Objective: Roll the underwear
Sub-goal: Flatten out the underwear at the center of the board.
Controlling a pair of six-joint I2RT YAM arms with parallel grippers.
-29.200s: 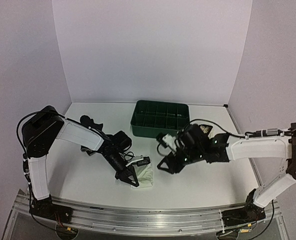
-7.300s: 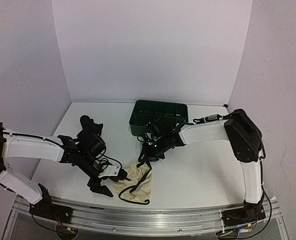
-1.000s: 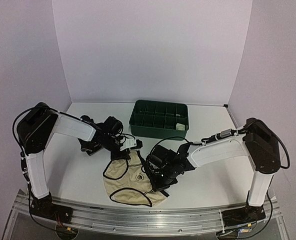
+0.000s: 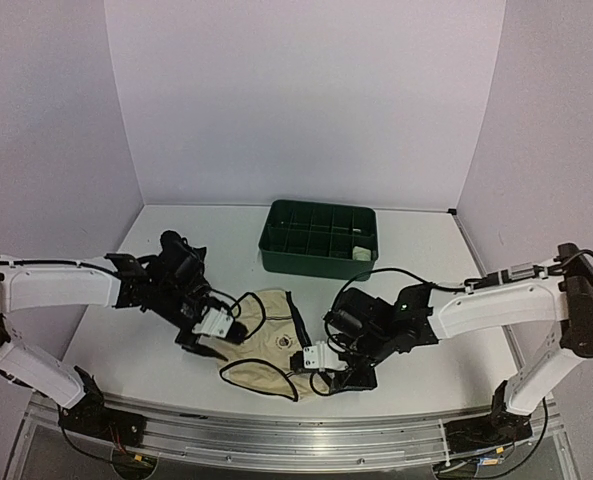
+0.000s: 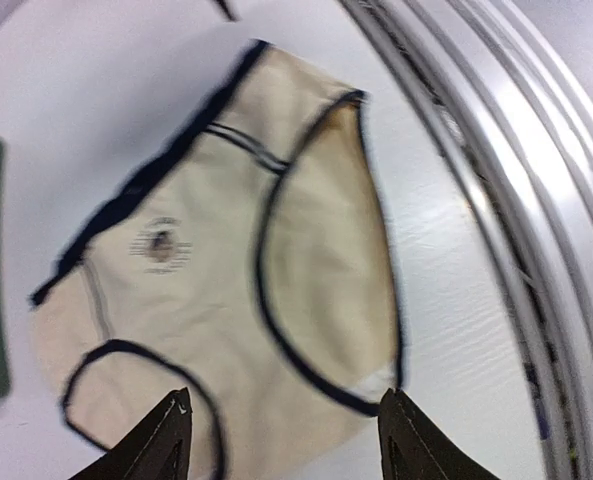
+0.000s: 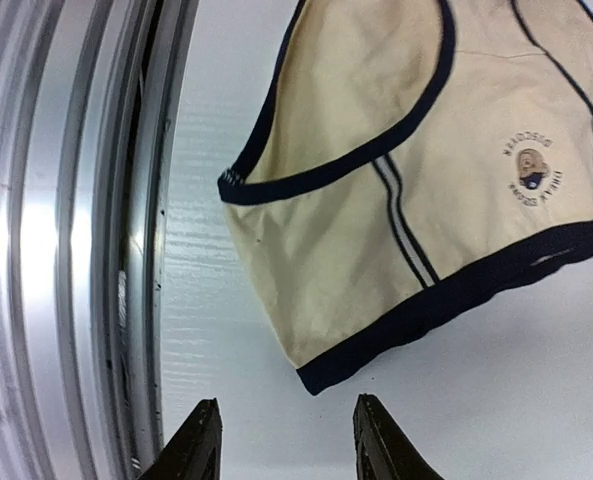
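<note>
White tabletop [image 4: 426,245] runs back to pale lilac walls. Near its front edge, just behind the aluminium rail [image 4: 276,432], the cream underwear with black edging [image 4: 268,348] lies spread open and unrolled, with its small printed emblem [image 6: 529,168] facing up. It sits between the two arms. On its left side the left gripper [image 5: 284,425] hangs with its fingers well apart. From its wrist camera the cloth fills the space ahead of and between the tips, and one black-edged leg opening loops close to one of them, though I cannot tell whether either finger touches the cloth. On the other side the right gripper [image 6: 286,425] is also spread wide and holds nothing; the garment's waistband corner lies just ahead of its tips, with a strip of bare table between. Farther back stands the green compartment tray [image 4: 296,262], with a small pale bundle [image 4: 359,254] in one of its near-right compartments.
</note>
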